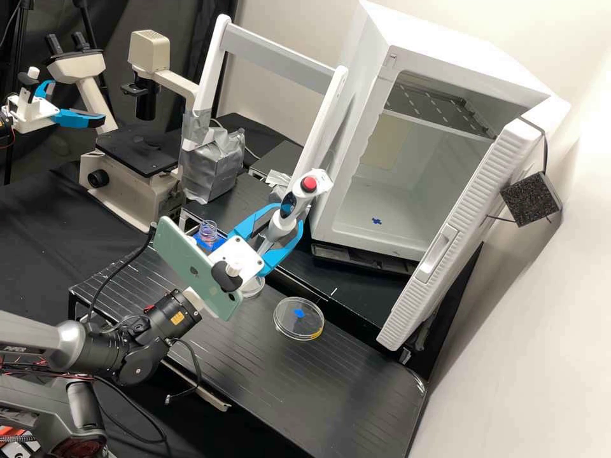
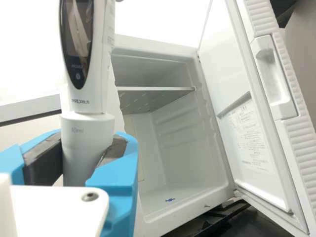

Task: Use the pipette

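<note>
Far left, you have a microscope, then a clear jar. Your gripper is partly open, its fingers closed around the pipette above the bench. A clear dish lies nearer you; right, a white cabinet stands open.

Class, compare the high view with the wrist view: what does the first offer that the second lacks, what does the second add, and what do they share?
High view: a microscope, a clear round dish on the bench, and the red button of the pipette.

Wrist view: the printed text on the inner face of the open door.

Both: the gripper shut on the pipette, and the white cabinet with its shelf and small blue mark.
</note>
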Robot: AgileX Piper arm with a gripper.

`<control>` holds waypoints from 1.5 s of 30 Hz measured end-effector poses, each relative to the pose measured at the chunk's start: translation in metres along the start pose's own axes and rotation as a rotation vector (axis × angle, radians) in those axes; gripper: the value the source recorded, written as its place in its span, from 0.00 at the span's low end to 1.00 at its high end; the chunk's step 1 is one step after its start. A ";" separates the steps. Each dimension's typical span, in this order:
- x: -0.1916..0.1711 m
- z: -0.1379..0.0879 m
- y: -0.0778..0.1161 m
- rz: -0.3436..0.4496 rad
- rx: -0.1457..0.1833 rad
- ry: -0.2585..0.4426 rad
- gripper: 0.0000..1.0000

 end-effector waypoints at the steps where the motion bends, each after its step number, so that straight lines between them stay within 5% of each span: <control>1: 0.000 0.000 0.000 0.002 0.001 0.000 0.00; 12: 0.001 0.000 0.000 0.002 0.007 0.002 0.00; 17: 0.017 -0.012 0.001 -0.034 0.007 0.066 0.00; 24: 0.063 -0.051 -0.017 -0.249 -0.028 0.258 0.00; 29: 0.101 -0.089 -0.039 -0.414 -0.059 0.312 0.00; 36: 0.147 -0.120 -0.072 -0.554 -0.128 0.256 0.00; 41: 0.181 -0.131 -0.087 -0.584 -0.210 0.199 0.00; 45: 0.203 -0.135 -0.094 -0.581 -0.239 0.154 0.00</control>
